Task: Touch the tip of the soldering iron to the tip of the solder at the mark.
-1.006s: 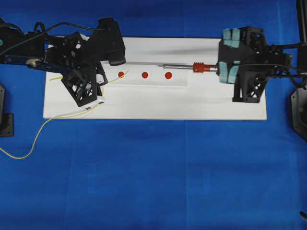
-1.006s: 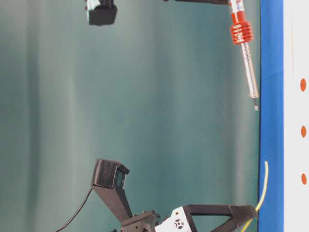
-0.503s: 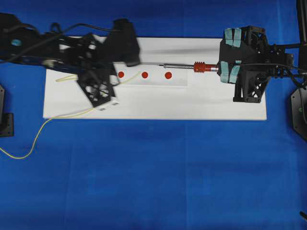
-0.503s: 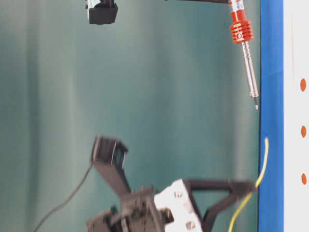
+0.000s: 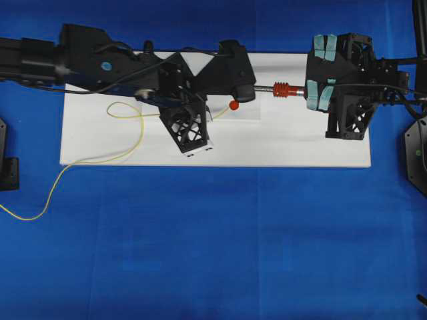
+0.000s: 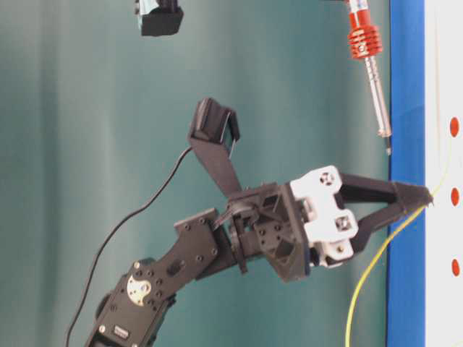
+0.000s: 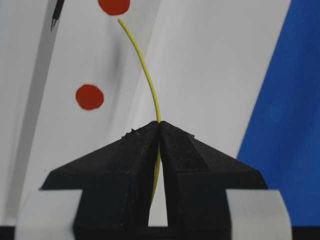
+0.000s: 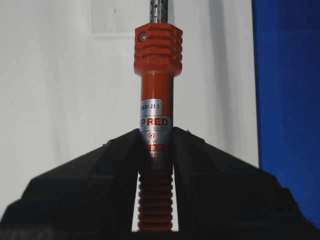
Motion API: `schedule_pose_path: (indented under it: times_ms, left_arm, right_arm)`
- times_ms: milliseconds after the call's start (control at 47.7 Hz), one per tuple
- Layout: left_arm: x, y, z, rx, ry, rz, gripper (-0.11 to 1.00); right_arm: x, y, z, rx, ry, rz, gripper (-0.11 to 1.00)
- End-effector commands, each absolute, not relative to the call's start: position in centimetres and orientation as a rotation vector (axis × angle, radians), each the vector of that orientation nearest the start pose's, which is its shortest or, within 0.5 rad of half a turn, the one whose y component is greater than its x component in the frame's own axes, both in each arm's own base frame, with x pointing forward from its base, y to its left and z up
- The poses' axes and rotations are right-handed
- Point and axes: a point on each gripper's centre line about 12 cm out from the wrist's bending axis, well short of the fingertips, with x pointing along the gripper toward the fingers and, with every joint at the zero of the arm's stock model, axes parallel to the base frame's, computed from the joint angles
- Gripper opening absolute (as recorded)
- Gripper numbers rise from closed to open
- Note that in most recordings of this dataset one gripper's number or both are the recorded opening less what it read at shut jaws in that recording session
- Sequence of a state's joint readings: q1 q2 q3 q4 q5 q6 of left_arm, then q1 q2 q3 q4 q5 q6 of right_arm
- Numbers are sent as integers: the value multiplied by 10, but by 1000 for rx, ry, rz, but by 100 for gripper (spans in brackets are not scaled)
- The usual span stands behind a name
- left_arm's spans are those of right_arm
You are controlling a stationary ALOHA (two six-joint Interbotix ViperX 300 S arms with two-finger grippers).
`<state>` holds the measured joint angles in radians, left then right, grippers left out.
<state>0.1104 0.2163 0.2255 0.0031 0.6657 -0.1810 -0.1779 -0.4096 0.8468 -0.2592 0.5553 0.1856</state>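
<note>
My left gripper [image 7: 159, 124] is shut on the thin yellow solder [image 7: 145, 70]. The solder's free end curves up to just short of a red mark [image 7: 114, 5]; a second mark [image 7: 89, 96] lies to its left. From overhead, the left gripper [image 5: 208, 117] sits beside the one mark that shows [image 5: 233, 105]. The right gripper [image 8: 156, 132] is shut on the handle of the red soldering iron [image 8: 157, 75]. The iron [image 6: 377, 101] hangs above the board with its tip apart from the solder [image 6: 372, 253]. Overhead, the left arm hides the iron's tip.
A white board [image 5: 300, 150] lies on the blue table, and the three marks [image 6: 455, 196] sit in a row on it. Slack solder loops over the board's left part [image 5: 123, 110] and trails off onto the blue surface [image 5: 40, 207].
The left arm has swung right along the row of marks, carrying the solder from the leftmost mark to the rightmost one. The iron has shifted slightly to the right.
</note>
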Motion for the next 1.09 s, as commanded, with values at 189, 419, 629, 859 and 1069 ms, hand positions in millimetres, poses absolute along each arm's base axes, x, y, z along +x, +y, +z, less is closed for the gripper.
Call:
schedule_pose_path:
  times_ms: [189,419,629,859,1069]
  left_arm:
    - [458,51,182,-214,1079,197,1]
    - [457,51,181,-218,1098,200,1]
    - [457,51,181,-217,1099,200,1]
    - [457,51,181,-218,1098,200,1]
    - [457,53,181,-219,1098,204,1]
  right_arm:
    - [265,-65,203,-11,977,-274,7]
    - [264,-65,202,-11,983,-274,7]
    - [262,-64,198,2,993,-273,7]
    - [261,-59,187,20,1028,-259,7]
    - [263,-57,177,20,1054,-248,7]
